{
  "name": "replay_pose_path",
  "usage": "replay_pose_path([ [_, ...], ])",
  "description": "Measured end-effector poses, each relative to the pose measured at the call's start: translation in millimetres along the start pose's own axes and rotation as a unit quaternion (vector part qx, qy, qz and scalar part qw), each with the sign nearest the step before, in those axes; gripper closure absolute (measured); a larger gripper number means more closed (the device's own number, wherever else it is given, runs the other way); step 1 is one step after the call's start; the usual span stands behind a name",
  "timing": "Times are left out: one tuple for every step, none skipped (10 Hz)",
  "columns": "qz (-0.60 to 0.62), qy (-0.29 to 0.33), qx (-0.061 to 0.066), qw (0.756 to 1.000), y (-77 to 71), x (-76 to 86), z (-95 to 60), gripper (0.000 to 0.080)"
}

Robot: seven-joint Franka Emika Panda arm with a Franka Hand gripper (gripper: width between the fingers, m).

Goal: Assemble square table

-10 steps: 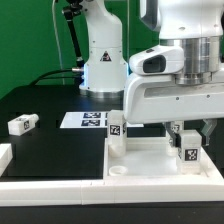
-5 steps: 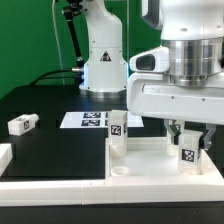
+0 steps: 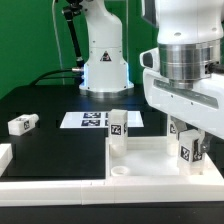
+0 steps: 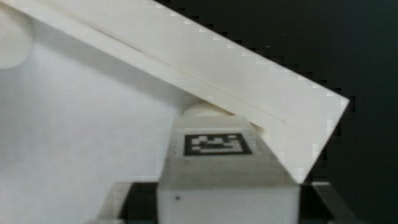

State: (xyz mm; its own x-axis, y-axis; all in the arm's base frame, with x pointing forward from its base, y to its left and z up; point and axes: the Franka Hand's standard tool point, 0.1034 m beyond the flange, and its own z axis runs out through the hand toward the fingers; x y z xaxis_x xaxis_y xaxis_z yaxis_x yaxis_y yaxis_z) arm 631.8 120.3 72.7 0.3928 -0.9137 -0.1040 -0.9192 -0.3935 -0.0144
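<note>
The square table top (image 3: 150, 170), a white tray with a raised rim, lies at the front of the exterior view's right. One white leg (image 3: 118, 127) stands upright at its far left corner. My gripper (image 3: 188, 140) is shut on a second tagged leg (image 3: 190, 152), held upright at the top's right side. In the wrist view this leg (image 4: 217, 160) sits between the dark fingers (image 4: 148, 203) of my gripper (image 4: 228, 208), over the top's white floor (image 4: 71, 130) beside its rim (image 4: 231, 70). A third leg (image 3: 20, 124) lies loose on the black table at the exterior view's left.
The marker board (image 3: 92, 120) lies flat behind the table top. A white robot base (image 3: 102, 60) stands at the back. A white rail end (image 3: 4, 156) shows at the exterior view's left edge. The black table (image 3: 60, 145) lies between the loose leg and the top.
My hand has turned about its vertical axis over the held leg and shifted slightly toward the exterior view's right. The leg stays upright in the same spot.
</note>
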Motion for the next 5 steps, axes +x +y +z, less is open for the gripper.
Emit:
replay_pose_path([
  [0.035, 0.0, 0.001, 0.999, -0.3, 0.0, -0.1, 0.0509],
  [0.071, 0.001, 0.002, 0.998, -0.6, 0.2, -0.2, 0.0509],
  [0.134, 0.003, 0.009, 0.991, -0.3, 0.6, 0.0, 0.0509],
  [0.23, 0.001, 0.014, 0.973, -0.9, 0.7, -0.2, 0.0509],
  [0.307, -0.008, 0.027, 0.951, -0.3, 0.6, -0.1, 0.0509],
])
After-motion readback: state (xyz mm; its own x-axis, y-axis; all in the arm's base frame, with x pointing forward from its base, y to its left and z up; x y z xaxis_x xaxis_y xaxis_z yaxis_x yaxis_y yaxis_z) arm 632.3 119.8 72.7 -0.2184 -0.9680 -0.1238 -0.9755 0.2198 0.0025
